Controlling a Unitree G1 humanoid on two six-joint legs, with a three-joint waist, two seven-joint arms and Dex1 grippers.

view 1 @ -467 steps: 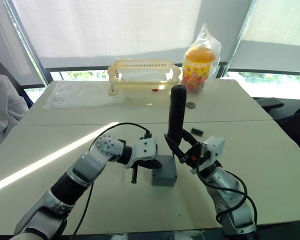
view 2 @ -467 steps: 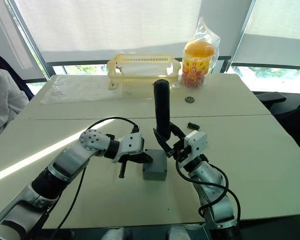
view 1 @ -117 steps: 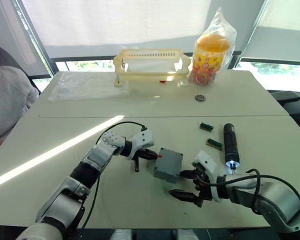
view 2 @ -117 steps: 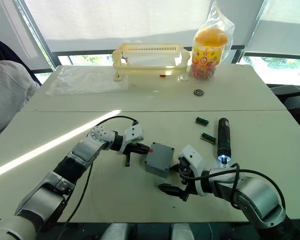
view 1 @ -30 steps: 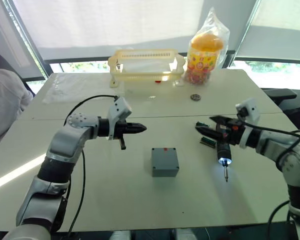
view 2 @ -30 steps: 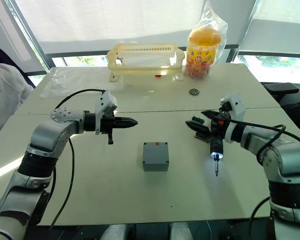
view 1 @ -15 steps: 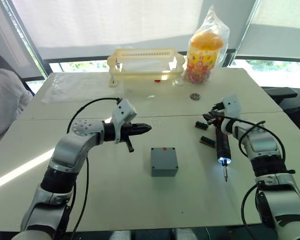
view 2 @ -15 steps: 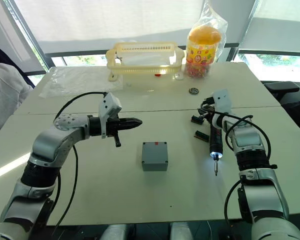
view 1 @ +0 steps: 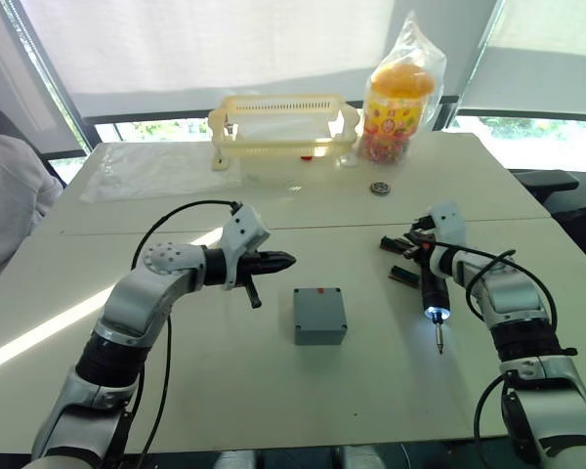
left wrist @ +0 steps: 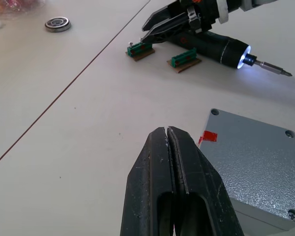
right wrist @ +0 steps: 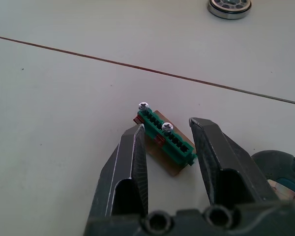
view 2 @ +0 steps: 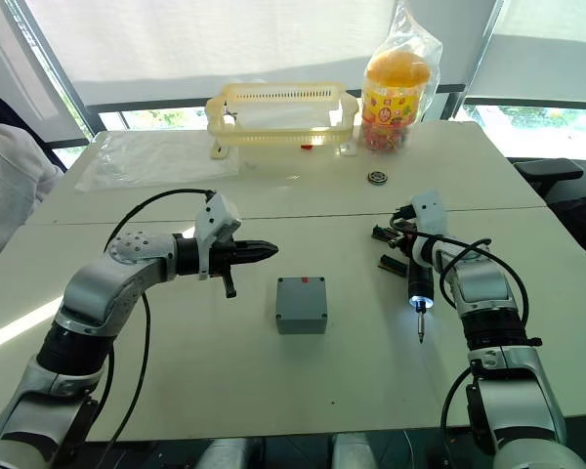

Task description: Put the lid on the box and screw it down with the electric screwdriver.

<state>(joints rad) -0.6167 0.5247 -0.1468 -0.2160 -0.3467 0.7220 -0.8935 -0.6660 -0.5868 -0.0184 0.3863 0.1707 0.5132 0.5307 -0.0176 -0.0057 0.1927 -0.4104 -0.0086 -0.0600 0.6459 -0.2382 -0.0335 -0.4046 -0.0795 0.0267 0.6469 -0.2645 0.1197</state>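
Observation:
The grey box (view 1: 320, 337) stands in the middle of the table with a red mark on its far side. The lid (left wrist: 250, 157) lies flat on top of it, with screw heads at its corners. The black electric screwdriver (view 1: 431, 284) lies on the table to the right of the box, its tip light on. My left gripper (view 1: 285, 260) is shut and empty, hovering just left of the box and beyond it. My right gripper (right wrist: 167, 132) is open, its fingers either side of a small green connector board (right wrist: 166, 136), next to the screwdriver's rear end.
A second green board (view 1: 403, 276) lies beside the screwdriver, and a metal bearing (view 1: 380, 188) sits farther back. A yellow basket (view 1: 283, 125) and a bagged jar of sweets (view 1: 399, 93) stand at the far edge. A person's sleeve (view 1: 5, 210) shows at the left.
My right gripper has dropped a little lower over the green board. My left gripper has shifted slightly up and back. The box is still there, but the screwdriver, upright before, now lies on the table.

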